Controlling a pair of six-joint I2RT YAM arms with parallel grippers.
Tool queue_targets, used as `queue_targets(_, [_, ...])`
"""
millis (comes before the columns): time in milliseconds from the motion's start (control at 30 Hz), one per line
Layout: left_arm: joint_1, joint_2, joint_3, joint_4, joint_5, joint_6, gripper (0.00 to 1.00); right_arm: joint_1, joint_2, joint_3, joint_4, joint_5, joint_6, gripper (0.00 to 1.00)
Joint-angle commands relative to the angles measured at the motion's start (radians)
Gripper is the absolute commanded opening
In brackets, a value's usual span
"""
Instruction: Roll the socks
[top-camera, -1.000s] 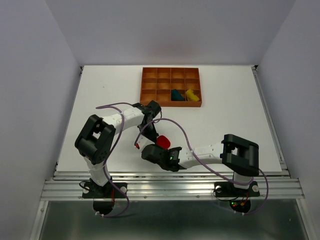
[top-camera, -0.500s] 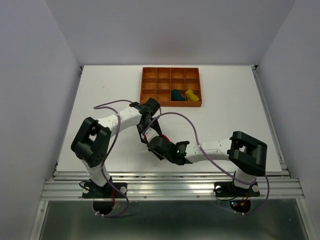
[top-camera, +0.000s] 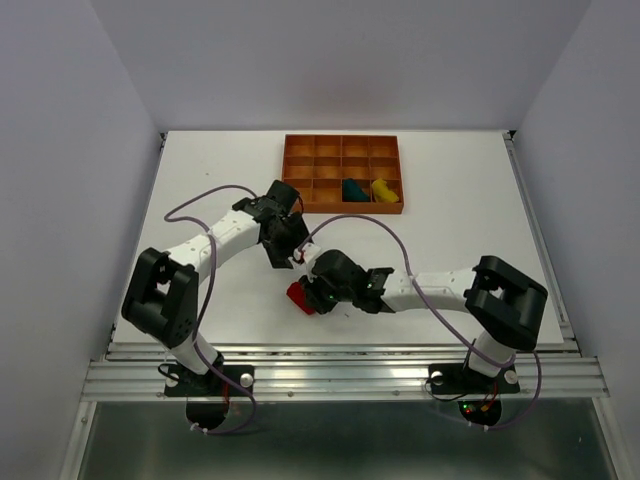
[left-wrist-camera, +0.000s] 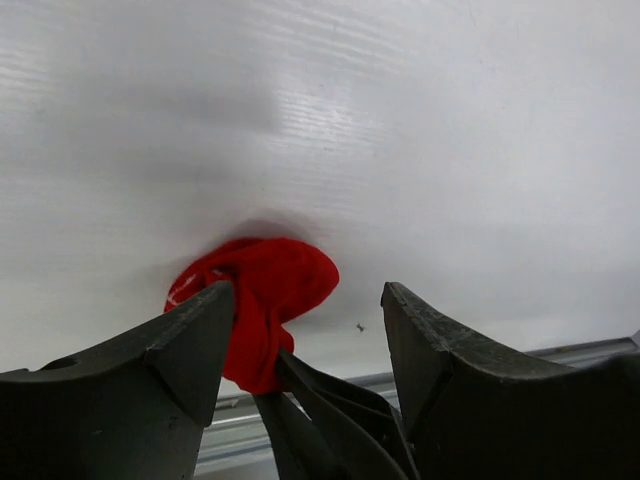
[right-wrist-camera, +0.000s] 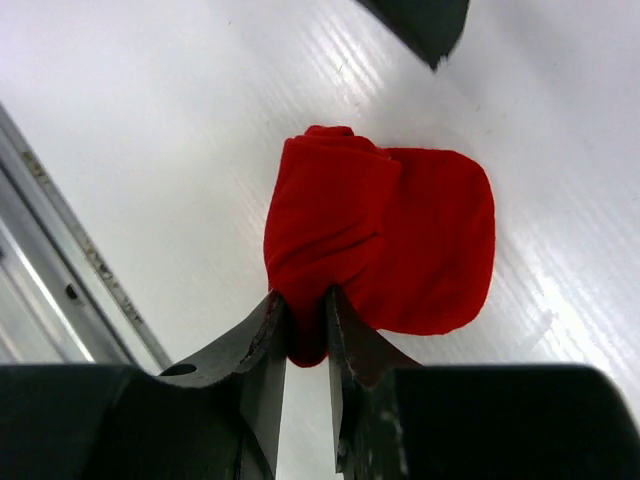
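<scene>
A bunched red sock (top-camera: 298, 297) lies on the white table near its front edge. My right gripper (top-camera: 309, 291) is shut on its folded edge; in the right wrist view the jaws (right-wrist-camera: 306, 312) pinch a fold of the red sock (right-wrist-camera: 400, 235). My left gripper (top-camera: 287, 252) stands open just beyond it, holding nothing. Seen from the left wrist, the red sock (left-wrist-camera: 270, 285) sits past the spread left gripper (left-wrist-camera: 305, 300), beside its left finger. A dark teal sock (top-camera: 354, 189) and a yellow sock (top-camera: 382, 188) sit rolled in neighbouring compartments of the tray.
The orange-brown gridded tray (top-camera: 300, 172) stands at the back centre of the table. The metal rail at the table's front edge (top-camera: 340, 352) runs close to the red sock. Purple cables loop over both arms.
My left gripper has opened, let go of the red sock and drawn up and back from the front edge. My right gripper has kept hold of the sock and barely moved from its place.
</scene>
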Motion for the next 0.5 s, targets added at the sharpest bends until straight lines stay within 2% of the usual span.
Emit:
queue_targets(0, [0.038, -0.073, -0.037, 0.029, -0.002, 0.039, 0.72, -0.067, -0.021, -0.026, -0.011, -0.196, 0.074, 0.06])
queue_targets(467, [0.119, -0.094, -0.169, 0.104, 0.018, 0.082, 0.72, -0.155, 0.078, 0.000, 0.001, -0.387, 0.114, 0.06])
